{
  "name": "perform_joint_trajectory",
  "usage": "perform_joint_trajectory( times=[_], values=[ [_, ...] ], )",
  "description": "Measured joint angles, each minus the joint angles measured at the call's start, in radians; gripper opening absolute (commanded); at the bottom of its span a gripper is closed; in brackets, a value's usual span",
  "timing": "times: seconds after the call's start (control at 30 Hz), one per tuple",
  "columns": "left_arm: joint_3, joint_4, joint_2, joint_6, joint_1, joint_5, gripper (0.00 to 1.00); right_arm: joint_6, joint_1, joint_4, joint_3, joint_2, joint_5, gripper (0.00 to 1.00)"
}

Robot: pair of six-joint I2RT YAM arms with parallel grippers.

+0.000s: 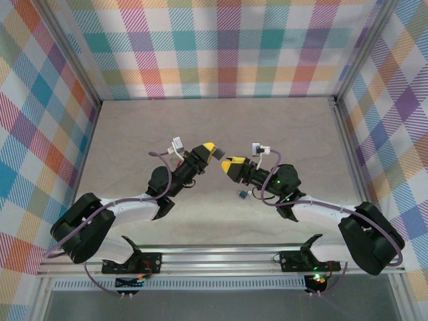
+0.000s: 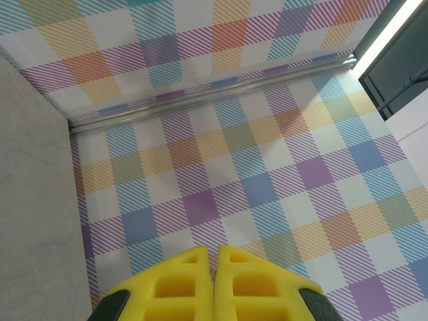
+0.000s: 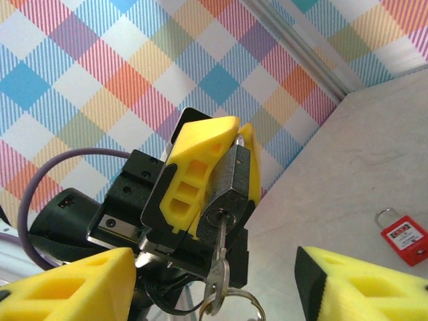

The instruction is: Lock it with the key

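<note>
- I see the left gripper raised over the middle of the table, its yellow fingers clamped on a dark padlock.
- From the left wrist, those fingers look almost pressed together, with just a thin seam between them.
- The key sits in the keyhole on the padlock's underside and sticks out toward the right gripper, with a key ring dangling from its head.
- My right gripper faces the padlock from the right with its jaws spread wide. The key is between the two fingers, and neither touches it.
- A red padlock lies flat on the table, well apart from both grippers.
</note>
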Motion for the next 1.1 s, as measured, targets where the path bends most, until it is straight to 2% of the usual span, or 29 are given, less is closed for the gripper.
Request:
perform_joint_trajectory(
  times=[0.1, 0.53, 0.8, 1.1],
  values=[
    [-0.001, 0.0, 0.0, 0.0, 0.0, 0.0, 0.0, 0.007, 0.0, 0.014, 0.0, 0.006, -0.009, 0.53],
    [-0.014, 0.0, 0.001, 0.0, 0.0, 0.0, 0.0, 0.03, -0.001, 0.061, 0.004, 0.026, -0.015, 0.38],
    [-0.014, 0.0, 0.001, 0.001, 0.0, -0.001, 0.0, 0.062, -0.008, 0.091, 0.004, 0.049, -0.016, 0.35],
    [-0.015, 0.001, 0.001, 0.001, 0.0, -0.002, 0.0, 0.093, -0.008, 0.112, 0.004, 0.059, -0.015, 0.21]
  ],
)
